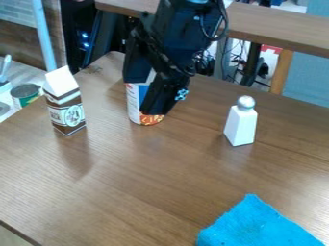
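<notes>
A can (134, 108) stands upright on the brown wooden table (154, 178), toward its far corner and set in from both edges that meet there. It is a cylinder with a white band down its left side, blue and red higher up, and orange-red with pale marks around the foot; its upper part and much of its right side are hidden. In front of it and over it is the black gripper (145, 97), angled downward, with a small light-blue piece on its lower right side. How far open the gripper is, and whether it has hold of the can, I cannot tell. To the left, well apart from the can and near the table's left edge, a brown and white carton (65, 108) with a white gabled top and a round label stands upright. To the right stands a white shaker (241, 126), widening toward its base, with a rounded silvery cap. Nearer the camera, at the lower right, lies a bright blue cloth (257, 226), rumpled. Past the left edge, on a paler surface, is an open metal tin (26, 92) with green on its side. Beyond the far edge runs another wooden top (276, 26).
</notes>
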`<state>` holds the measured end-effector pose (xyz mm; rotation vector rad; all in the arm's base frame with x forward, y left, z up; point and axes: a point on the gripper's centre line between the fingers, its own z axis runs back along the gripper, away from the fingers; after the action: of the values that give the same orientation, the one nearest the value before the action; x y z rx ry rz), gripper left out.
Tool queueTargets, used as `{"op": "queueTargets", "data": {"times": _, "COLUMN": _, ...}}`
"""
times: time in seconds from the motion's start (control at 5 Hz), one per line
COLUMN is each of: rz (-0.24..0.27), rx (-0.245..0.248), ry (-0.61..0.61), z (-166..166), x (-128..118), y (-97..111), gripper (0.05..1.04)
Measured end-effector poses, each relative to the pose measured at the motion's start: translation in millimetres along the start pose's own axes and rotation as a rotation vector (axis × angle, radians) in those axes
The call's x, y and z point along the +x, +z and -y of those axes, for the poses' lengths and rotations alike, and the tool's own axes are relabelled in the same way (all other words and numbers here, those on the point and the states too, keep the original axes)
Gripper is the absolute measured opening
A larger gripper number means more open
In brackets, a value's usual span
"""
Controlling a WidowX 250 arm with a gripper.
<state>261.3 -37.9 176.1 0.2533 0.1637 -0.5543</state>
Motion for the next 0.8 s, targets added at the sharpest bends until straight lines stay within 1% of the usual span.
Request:
{"op": "queueTargets", "data": {"times": 0.2, "rz": -0.031, "rx": -0.009, "ry": -0.003, "z": 2.1, "x": 1.3, "y": -8.5, "gripper": 1.001}}
{"op": "queueTargets", "data": {"times": 0.4, "rz": -0.052, "rx": 0.022, "ry": -0.008, "z": 21.7, "x": 20.8, "y": -21.7, "gripper": 1.001}}
{"op": "queueTargets", "data": {"times": 0.6, "rz": -0.034, "rx": 0.037, "ry": -0.025, "z": 38.8, "x": 35.3, "y": -27.8, "gripper": 1.001}}
{"op": "queueTargets", "data": {"times": 0.8, "rz": 0.003, "rx": 0.060, "ry": -0.020, "z": 58.1, "x": 56.4, "y": -39.1, "gripper": 1.001}}
